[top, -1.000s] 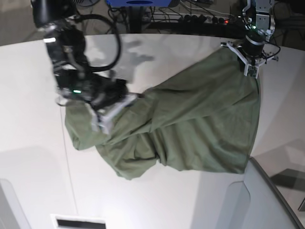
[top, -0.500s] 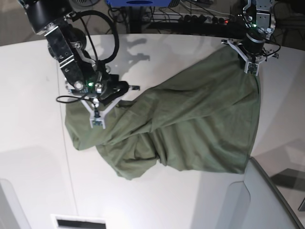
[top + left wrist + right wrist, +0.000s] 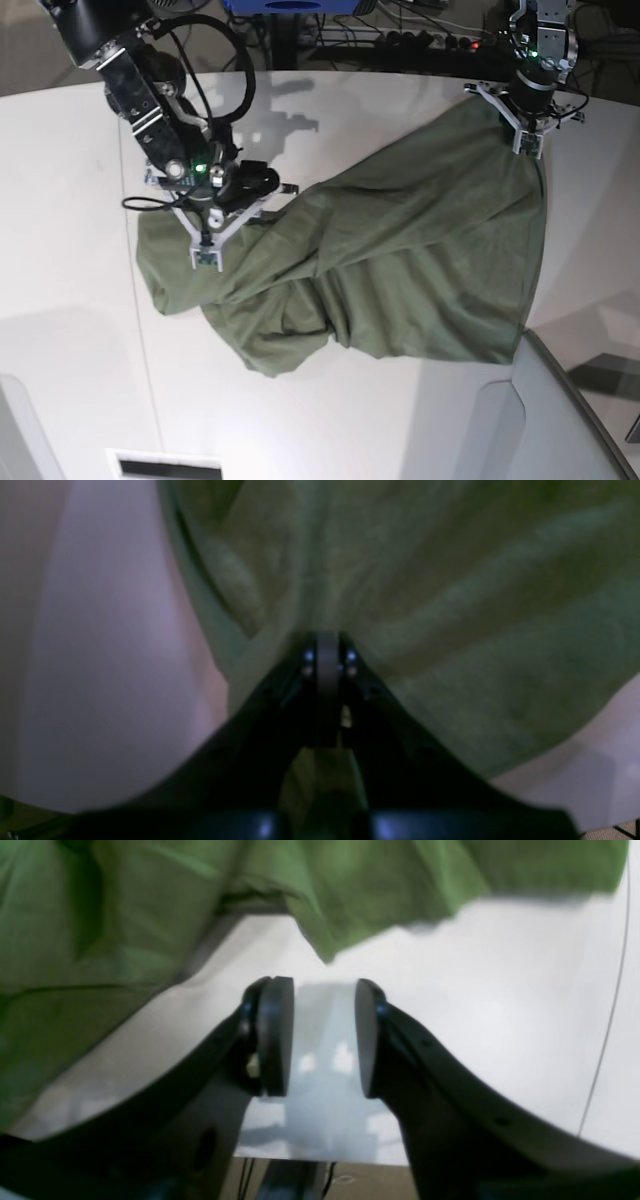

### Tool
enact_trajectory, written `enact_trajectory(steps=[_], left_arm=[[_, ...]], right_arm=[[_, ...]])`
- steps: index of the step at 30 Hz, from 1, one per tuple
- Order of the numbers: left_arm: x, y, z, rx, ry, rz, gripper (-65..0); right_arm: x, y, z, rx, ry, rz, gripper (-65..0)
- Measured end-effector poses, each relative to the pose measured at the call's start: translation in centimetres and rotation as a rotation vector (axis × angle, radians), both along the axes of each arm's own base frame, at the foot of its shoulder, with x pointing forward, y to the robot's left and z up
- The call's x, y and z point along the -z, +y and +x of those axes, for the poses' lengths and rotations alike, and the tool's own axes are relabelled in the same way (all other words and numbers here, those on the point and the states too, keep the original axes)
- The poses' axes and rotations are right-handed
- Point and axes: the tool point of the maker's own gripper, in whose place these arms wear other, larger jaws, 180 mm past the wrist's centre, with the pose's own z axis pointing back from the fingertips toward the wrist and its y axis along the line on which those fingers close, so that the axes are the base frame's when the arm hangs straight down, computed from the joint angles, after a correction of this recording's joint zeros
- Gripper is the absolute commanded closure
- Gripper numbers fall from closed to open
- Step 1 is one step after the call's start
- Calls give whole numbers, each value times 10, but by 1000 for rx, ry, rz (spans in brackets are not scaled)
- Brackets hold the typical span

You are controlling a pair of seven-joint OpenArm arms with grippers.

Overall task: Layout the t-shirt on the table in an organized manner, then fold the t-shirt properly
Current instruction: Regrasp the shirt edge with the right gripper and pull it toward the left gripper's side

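Left gripper [image 3: 527, 143] clamped on t-shirt [image 3: 400, 270] corner as anchor; right gripper [image 3: 324, 1037] parted, empty, above table [image 3: 70, 180].

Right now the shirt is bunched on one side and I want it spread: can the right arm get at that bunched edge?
Probably yes: the right gripper is open and empty, with bare table between it and the shirt.

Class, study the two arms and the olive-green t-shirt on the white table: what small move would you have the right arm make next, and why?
Probably lower the right hand onto the bunched edge of the olive-green cotton t-shirt beside it and close. Its jaws stand apart with only the white table between them, while the left hand is shut on the far corner. The cloth is crumpled, so a second grip would let both arms spread it.
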Motion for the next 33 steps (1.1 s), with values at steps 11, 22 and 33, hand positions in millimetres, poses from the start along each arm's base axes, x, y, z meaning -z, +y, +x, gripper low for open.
enact_trajectory(steps=[11,22,33], left_arm=[[0,0,0,-1,1,-1,0],[6,6,-5,-7,21,4,0],[6,6,-5,-7,21,5,0]], right_arm=[[24,9,21,-110,-93,-114,-374],[35,-12,35,-94,-95,-182,-369],[43,-13,32,-88,-74,-192,-119]])
